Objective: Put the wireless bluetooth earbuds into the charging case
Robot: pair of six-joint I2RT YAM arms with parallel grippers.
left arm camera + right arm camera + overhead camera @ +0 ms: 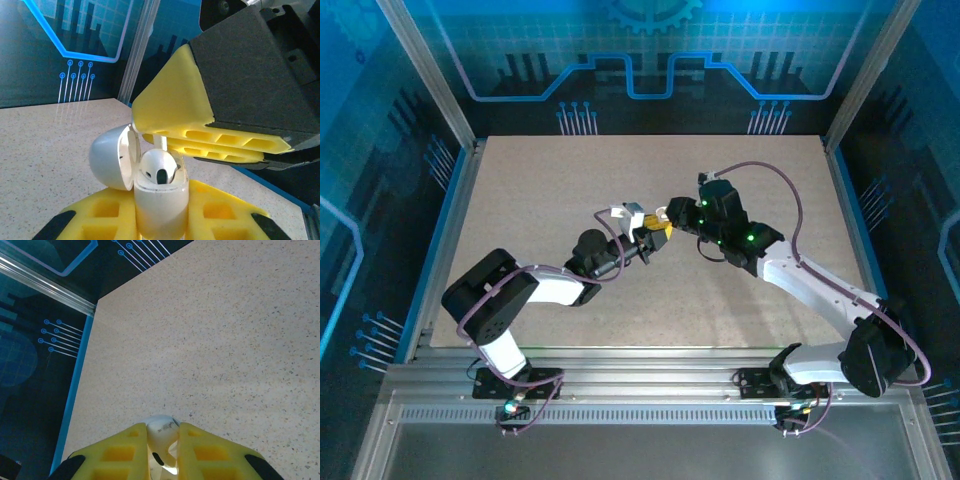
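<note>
Insertion is under way above the worktop (620, 180). The left pincer (160, 222) is clenched on the open charging case (162, 202), with one white earbud (159, 169) seated inside. The right pincer (162, 442) grasps a second white earbud (161, 426), its stem just above the case's mouth. The next move probably calls for a straight, aligned descent, then release.
</note>
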